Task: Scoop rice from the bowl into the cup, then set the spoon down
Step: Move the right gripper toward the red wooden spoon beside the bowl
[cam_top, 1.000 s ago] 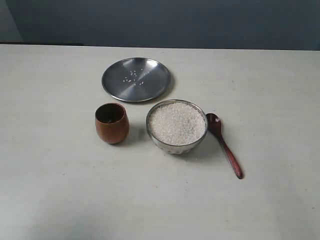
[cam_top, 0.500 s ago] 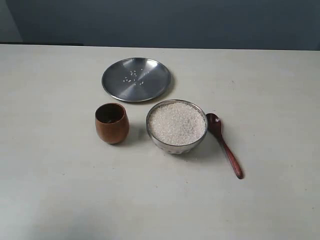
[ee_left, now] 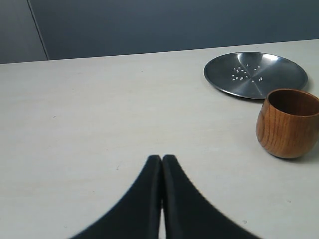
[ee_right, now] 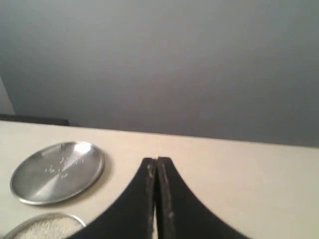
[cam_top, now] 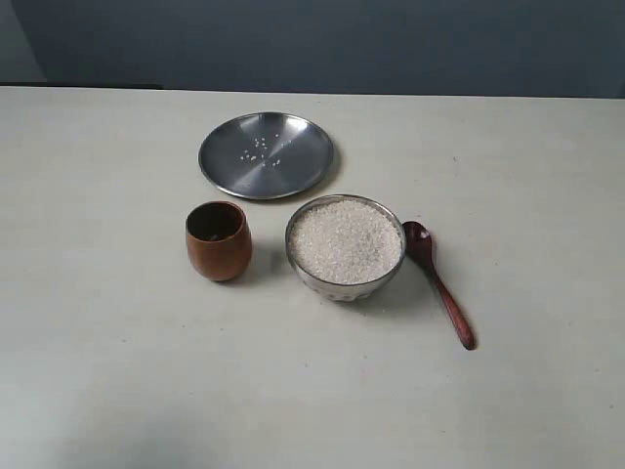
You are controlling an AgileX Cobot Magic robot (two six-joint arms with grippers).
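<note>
The bowl (cam_top: 344, 285) of rice (cam_top: 345, 239) stands on the desk (cam_top: 117, 342). The spoon (cam_top: 439, 288) lies just beside the bowl, the cup (cam_top: 219, 249) on the opposite side, the steel plate (cam_top: 298, 168) beyond. The left hand (ee_left: 162, 159) and the right hand (ee_right: 156, 162) are closed, empty.

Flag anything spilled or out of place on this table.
A few loose rice grains lie scattered on the steel plate, away from the full bowl. The cup stands upright; the spoon lies flat beside the bowl.

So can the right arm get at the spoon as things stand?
Probably yes. The spoon lies uncovered on the table beside the bowl, on that arm's side, handle pointing away from it. The right hand is shut and must open first.
</note>
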